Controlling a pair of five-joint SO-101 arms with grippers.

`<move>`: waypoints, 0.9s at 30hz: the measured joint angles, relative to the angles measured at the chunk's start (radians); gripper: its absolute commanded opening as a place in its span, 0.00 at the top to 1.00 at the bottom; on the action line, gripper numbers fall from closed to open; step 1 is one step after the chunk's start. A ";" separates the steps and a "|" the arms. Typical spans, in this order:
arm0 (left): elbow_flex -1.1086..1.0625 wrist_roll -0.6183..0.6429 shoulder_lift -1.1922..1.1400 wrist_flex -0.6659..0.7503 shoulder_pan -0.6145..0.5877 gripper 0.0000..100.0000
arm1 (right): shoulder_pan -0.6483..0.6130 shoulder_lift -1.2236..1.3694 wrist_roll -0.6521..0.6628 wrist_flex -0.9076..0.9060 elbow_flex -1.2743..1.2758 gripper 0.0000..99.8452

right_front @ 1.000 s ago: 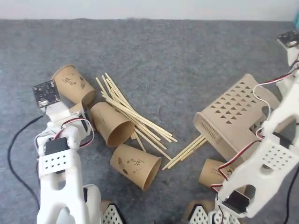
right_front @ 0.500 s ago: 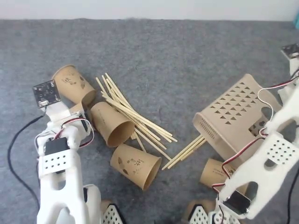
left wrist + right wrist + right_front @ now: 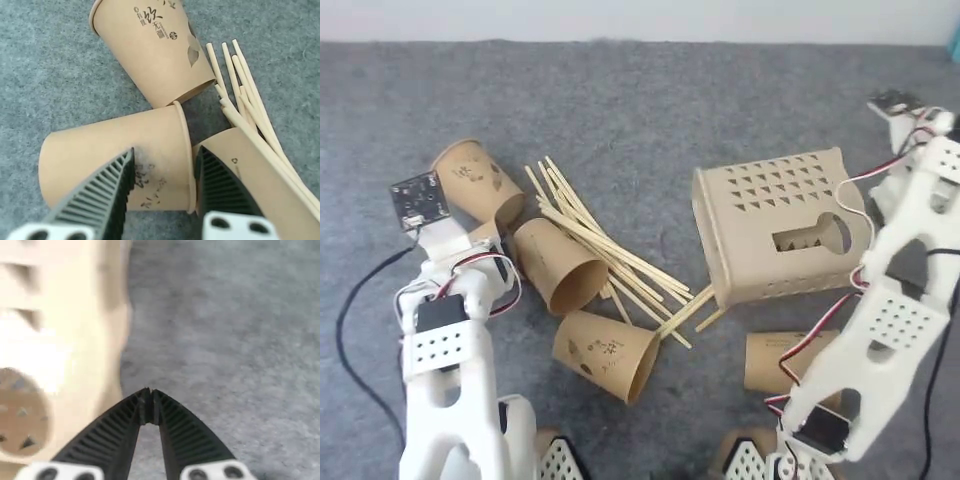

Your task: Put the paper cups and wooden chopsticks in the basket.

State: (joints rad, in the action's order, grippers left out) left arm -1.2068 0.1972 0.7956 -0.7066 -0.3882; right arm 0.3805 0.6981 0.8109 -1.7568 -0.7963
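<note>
Judging by the layout, nothing is loaded yet: the basket (image 3: pixel 775 225) lies tipped near the table's (image 3: pixel 650 110) right edge, paper cups (image 3: pixel 560 265) lie on their sides toward the left edge, a further cup (image 3: pixel 785 360) by the front edge, and wooden chopsticks (image 3: pixel 605 250) are scattered between. The left wrist view shows the left gripper (image 3: pixel 165 152) spread astride one cup; the right wrist view shows the right gripper (image 3: pixel 148 407) pressed together, empty, beside the basket.

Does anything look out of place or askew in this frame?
Yes. The basket lies tipped on its side, with a perforated wall and its handle hole facing up, so it probably can't take anything as it lies. The paper cups are toppled, and the chopsticks are strewn loose, some ending at the basket's corner.
</note>
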 measured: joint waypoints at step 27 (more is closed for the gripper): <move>0.000 0.000 0.000 0.000 0.000 0.81 | -0.222 -0.269 -0.311 0.000 0.118 0.84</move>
State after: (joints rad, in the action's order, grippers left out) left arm -1.2068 0.1972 0.7956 -0.7066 -0.3882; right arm 0.1580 0.4296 0.4994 -1.7568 -0.6782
